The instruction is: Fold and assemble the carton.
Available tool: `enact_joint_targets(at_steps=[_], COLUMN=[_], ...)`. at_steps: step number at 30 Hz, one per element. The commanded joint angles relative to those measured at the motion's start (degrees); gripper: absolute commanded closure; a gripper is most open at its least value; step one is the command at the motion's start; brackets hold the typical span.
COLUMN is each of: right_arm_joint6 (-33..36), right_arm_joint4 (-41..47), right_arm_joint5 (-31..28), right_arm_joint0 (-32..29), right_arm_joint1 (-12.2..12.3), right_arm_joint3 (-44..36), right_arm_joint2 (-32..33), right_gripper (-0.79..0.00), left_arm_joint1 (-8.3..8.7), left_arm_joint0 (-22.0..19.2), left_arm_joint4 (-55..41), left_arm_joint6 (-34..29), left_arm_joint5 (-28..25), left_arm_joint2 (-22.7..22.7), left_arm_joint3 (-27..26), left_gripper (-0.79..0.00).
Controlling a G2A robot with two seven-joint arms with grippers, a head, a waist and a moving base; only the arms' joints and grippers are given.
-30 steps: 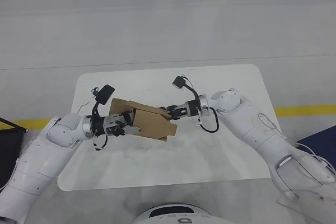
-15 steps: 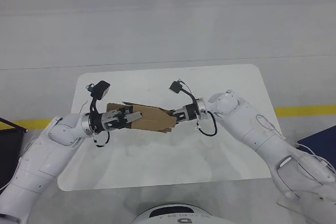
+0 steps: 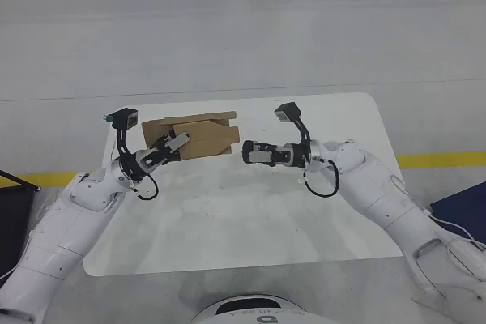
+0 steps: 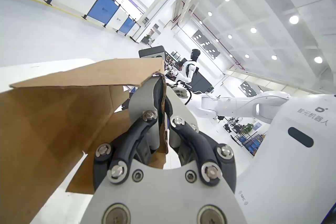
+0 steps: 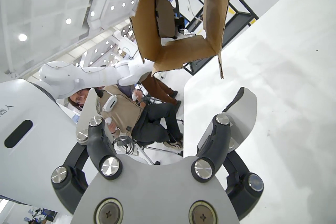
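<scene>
Top view: end effector (image 3: 178,139) grips carton (image 3: 206,130).

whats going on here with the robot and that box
The left gripper is clamped on one wall of a cardboard carton, holding it up near the far edge of the table. The carton is opened into a square tube, flaps loose. The right gripper is open, facing its open end without touching.

carton (image 4: 47,117) cut off at edge, left pincer (image 4: 162,89) tips half-covered
</scene>
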Motion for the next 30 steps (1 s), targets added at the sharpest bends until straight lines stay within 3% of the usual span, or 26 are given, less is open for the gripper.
enact_joint_targets(at_steps=[1,4,7,10,14,18,20,23,30], right_arm_joint6=[0.1,0.1,-0.2,-4.5,-7.9,-12.0,-12.5,-13.1,-12.6], right_arm_joint4=[2.3,2.3,2.4,0.6,-5.7,-10.9,-11.8,-13.6,-15.1], right_arm_joint5=[0.1,0.1,0.5,2.8,3.5,3.5,3.6,4.2,4.5], right_arm_joint0=[-0.7,-0.7,-0.9,-1.7,-2.0,-3.2,-3.7,-3.8,-3.5], right_arm_joint1=[0.4,0.4,0.4,0.5,0.6,0.9,0.9,0.7,0.1], right_arm_joint3=[0.1,0.1,0.1,2.8,4.1,2.0,0.4,-1.3,-2.2], right_arm_joint2=[0.5,0.5,0.5,1.7,2.9,4.4,4.9,5.0,4.9], right_gripper=[-0.785,-0.785,-0.785,-0.785,-0.785,-0.785,-0.785,-0.785,-0.785], left_arm_joint1=[0.0,-0.14,-0.99,-1.17,-1.48,-1.79,-2.2,-2.54,-4.68], left_arm_joint0=[0.0,0.4,2.6,2.5,3.2,3.0,2.9,1.2,-1.6], left_arm_joint4=[0.0,-1.5,-20.3,-38.7,-53.6,-55.5,-59.1,-54.9,-53.5], left_arm_joint6=[0.0,1.1,2.3,-6.6,-18.7,-25.1,-28.1,-32.3,-33.7], left_arm_joint5=[0.0,0.5,5.2,13.3,24.6,32.3,38.8,44.1,44.3], left_arm_joint2=[0.0,0.2,2.6,2.6,2.1,2.1,3.2,4.7,7.7], left_arm_joint3=[0.0,-0.6,-4.6,-4.9,-4.4,-2.1,-1.9,0.8,3.2], left_gripper=[0.0,0.0,0.0,0.0,0.0,0.0,0.0,0.0,0.0])
